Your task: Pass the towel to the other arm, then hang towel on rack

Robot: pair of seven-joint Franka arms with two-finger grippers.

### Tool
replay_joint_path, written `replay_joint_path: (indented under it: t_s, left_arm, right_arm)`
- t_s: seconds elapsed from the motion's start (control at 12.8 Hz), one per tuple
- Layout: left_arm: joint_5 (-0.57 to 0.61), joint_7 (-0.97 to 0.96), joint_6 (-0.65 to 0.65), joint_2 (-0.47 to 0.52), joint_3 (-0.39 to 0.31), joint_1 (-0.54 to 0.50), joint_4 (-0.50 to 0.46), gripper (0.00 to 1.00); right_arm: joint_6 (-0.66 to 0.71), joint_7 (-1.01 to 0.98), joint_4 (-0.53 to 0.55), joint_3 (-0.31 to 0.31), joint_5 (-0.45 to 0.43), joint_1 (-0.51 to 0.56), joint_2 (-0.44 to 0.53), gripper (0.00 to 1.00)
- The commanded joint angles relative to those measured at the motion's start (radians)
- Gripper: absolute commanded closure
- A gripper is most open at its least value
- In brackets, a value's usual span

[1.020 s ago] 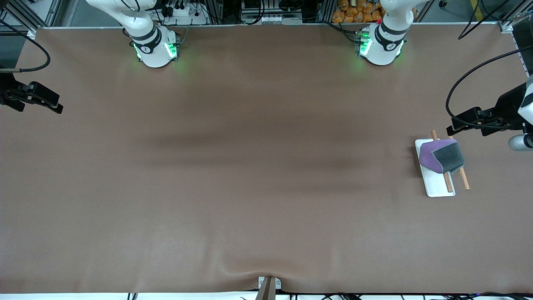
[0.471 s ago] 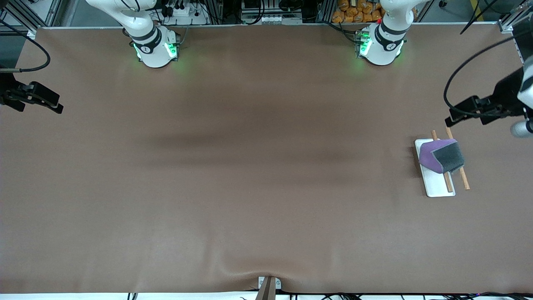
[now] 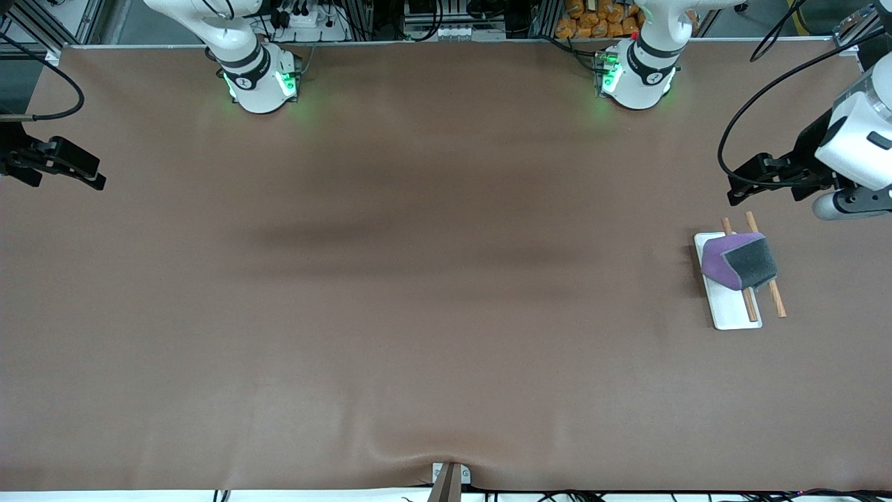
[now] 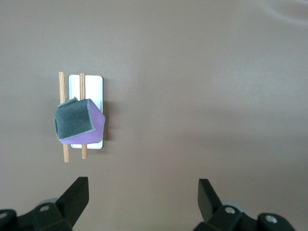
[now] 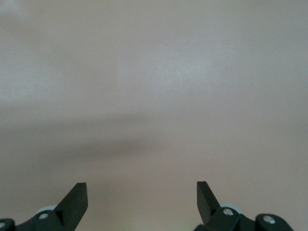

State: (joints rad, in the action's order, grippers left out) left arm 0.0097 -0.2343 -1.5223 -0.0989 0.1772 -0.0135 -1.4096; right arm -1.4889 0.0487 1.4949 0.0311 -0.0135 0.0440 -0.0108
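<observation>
The towel (image 3: 739, 261), purple with its dark grey face folded up, hangs over the two brown rods of the rack (image 3: 728, 310), which stands on its white base plate toward the left arm's end of the table. Towel (image 4: 77, 122) and rack (image 4: 94, 84) also show in the left wrist view. My left gripper (image 3: 739, 189) is open and empty in the air over the table beside the rack's end that is farther from the front camera; in its own view (image 4: 142, 197) the jaws stand wide apart. My right gripper (image 3: 94, 178) is open and empty at the right arm's end of the table and waits; its own view (image 5: 142, 197) shows only bare table.
The brown table cover (image 3: 432, 279) is bare apart from the rack. A small metal bracket (image 3: 449, 477) sits at the table edge nearest the front camera. The two arm bases (image 3: 261, 80) (image 3: 637, 77) stand along the table edge farthest from the front camera.
My left gripper has risen and drawn away from the rack, toward the robots' side of the table. The towel stays on the rack. The right arm has not moved.
</observation>
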Motion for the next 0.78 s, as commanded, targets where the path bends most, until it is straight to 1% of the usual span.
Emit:
replay_joint_path:
  t_s: [0.0,0.08,0.16,0.31,0.55,0.71]
  left_arm:
    - [0.021,-0.011,-0.032,0.062,-0.013,0.023,-0.073,0.0]
    - [0.019,-0.011,-0.068,0.099,-0.015,0.023,-0.128,0.0]
    - [0.016,-0.008,-0.078,0.122,-0.019,0.023,-0.165,0.0]
    - [0.016,0.001,-0.037,0.146,-0.021,0.021,-0.186,0.0]
    - [0.022,0.012,0.045,0.146,-0.041,0.014,-0.173,0.0]
    - [0.033,0.01,0.045,0.14,-0.041,0.014,-0.141,0.0]
  right_arm:
    - [0.015,-0.006,-0.021,0.003,0.014,0.01,-0.008,0.0]
    - [0.015,-0.006,-0.019,0.003,0.014,0.008,-0.008,0.0]
    - [0.016,-0.006,-0.019,0.004,0.014,0.01,-0.006,0.0]
    - [0.015,-0.006,-0.021,0.003,0.014,0.01,-0.008,0.0]
    - [0.015,-0.006,-0.021,0.004,0.014,0.01,-0.008,0.0]
    - [0.015,-0.006,-0.021,0.003,0.014,0.01,-0.008,0.0]
